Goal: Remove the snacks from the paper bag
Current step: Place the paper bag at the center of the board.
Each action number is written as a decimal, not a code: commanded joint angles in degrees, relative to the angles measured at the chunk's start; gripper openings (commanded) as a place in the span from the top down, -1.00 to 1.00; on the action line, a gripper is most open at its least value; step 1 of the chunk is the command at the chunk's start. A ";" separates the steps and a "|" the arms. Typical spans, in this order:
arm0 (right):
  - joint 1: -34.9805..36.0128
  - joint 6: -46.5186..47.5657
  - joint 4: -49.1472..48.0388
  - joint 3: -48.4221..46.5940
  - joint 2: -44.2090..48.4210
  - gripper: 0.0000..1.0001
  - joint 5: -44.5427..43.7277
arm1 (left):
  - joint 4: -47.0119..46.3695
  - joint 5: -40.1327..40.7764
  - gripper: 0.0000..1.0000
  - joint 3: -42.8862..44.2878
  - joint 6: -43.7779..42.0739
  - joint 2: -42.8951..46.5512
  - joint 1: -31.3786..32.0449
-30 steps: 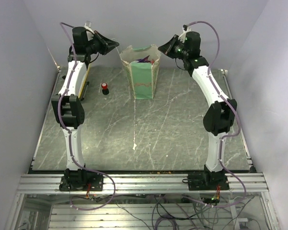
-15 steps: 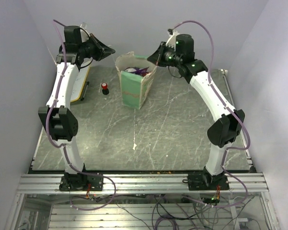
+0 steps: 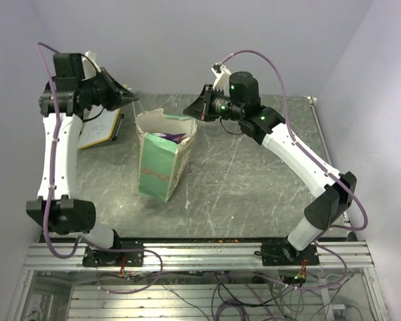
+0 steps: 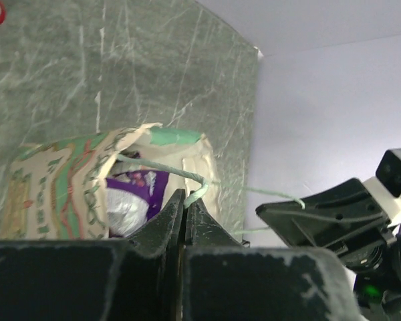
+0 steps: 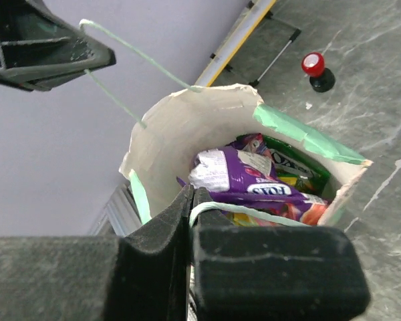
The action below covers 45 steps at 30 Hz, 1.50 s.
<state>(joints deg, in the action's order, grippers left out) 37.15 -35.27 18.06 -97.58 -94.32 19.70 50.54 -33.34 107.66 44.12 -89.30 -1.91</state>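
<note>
Top external shows left fingers (image 4: 162, 224) and right fingers (image 5: 164, 227) clamped on the white string handles (image 5: 254, 209) of the mint-green paper bag (image 3: 162, 160), foil snacks (image 5: 240, 177) inside; I'd tip it slowly, strings taut.

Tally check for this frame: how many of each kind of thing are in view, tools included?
Paper bag: 1
Snack packets: at least 3 showing in the bag's mouth; more may be hidden
Red-capped bottle: 1
White board: 1
Tools: 2, left tool and right tool, each shut on a string handle
Total: at least 8
</note>
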 commanded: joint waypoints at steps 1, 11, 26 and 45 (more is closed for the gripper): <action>2.81 -0.58 -5.38 -3.48 0.61 1.00 1.55 | 3.75 -0.05 0.86 -0.58 -2.88 5.39 -2.31; 5.38 0.06 -6.69 -2.01 0.08 1.00 4.32 | 11.14 4.44 0.86 -4.17 -7.77 10.90 -3.04; 5.30 1.61 -0.74 2.47 4.20 1.00 0.50 | 24.04 21.98 0.51 -5.34 -18.86 14.53 -3.07; 4.87 1.69 -0.97 4.58 4.90 1.00 1.18 | 24.15 32.64 -0.27 -1.19 -14.59 7.84 -3.25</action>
<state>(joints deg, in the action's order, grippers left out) 42.35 -33.78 18.72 -93.41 -91.74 20.32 78.74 0.12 107.02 27.66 -79.96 -4.60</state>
